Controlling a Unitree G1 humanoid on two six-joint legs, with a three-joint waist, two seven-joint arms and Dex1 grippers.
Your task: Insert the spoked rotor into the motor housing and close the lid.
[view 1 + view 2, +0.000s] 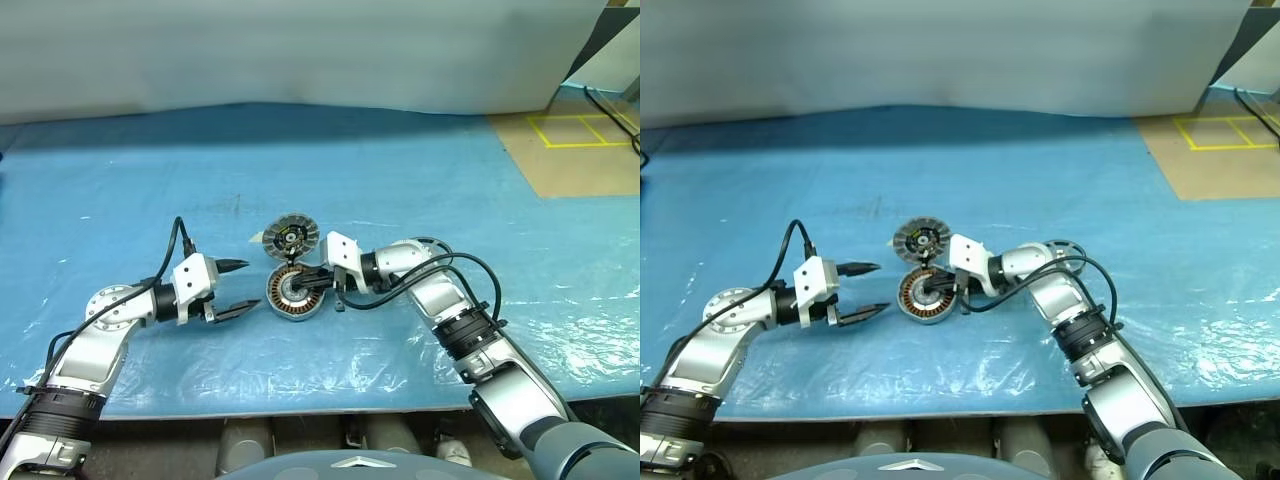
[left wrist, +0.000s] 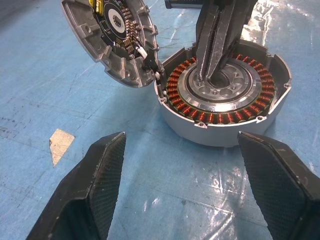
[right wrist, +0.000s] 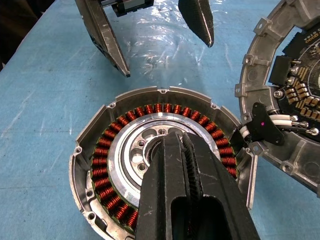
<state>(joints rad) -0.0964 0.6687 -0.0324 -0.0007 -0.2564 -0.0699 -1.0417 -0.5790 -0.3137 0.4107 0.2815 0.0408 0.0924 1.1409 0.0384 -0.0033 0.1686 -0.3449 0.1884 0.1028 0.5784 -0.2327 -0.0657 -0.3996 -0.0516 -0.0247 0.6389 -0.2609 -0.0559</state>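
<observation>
Nearest the robot, on the blue plastic sheet that covers the table, the left gripper waits at about nine o'clock from the motor housing, its two black fingers spread wide with nothing between them, just short of the part. The right gripper reaches in from three o'clock, fingers pressed together, tips down in the pale hub at the housing's middle; whether they pinch anything there I cannot tell, since the fingers cover the centre. The housing lies flat, a silver rim around a ring of copper-brown windings. Just beyond it, at twelve o'clock, the lid stands tilted open, joined at the rim by short white wires, its inner face showing a dark circuit board. A small pale scrap lies on the sheet beside the left gripper. Farther off at two o'clock, brown floor carries yellow tape lines.
</observation>
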